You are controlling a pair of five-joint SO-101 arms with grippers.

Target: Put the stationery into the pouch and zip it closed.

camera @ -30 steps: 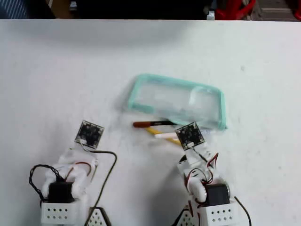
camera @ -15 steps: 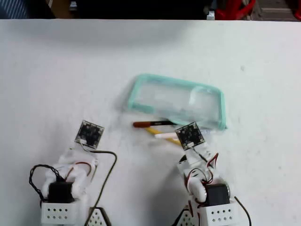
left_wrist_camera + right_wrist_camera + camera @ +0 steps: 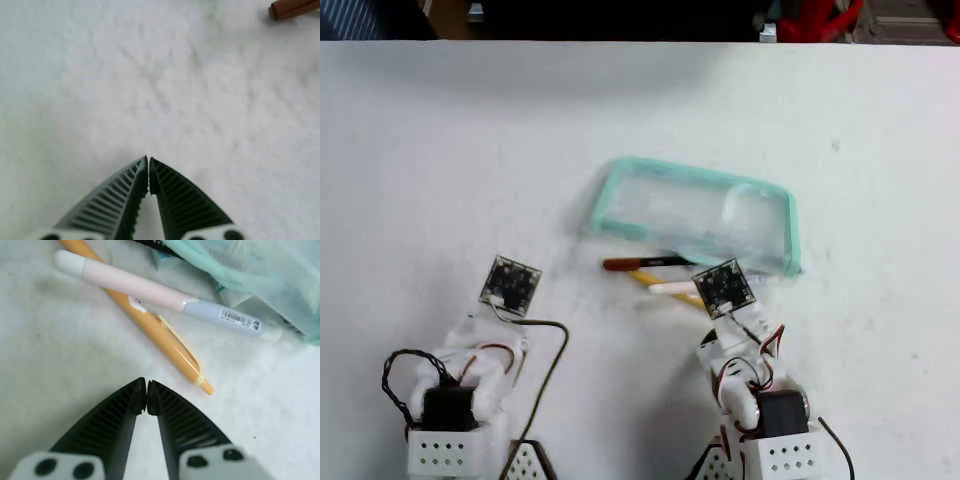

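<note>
Nothing has moved: the left tool (image 3: 148,172) and right tool (image 3: 146,397) rest with tips pressed together, holding nothing. The pens (image 3: 150,290) lie on the surface (image 3: 470,150) just beside the pouch (image 3: 695,212), so packing has not begun.

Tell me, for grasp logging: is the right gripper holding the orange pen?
No, the right gripper is shut empty, with the orange pen lying clear of its tips.
</note>
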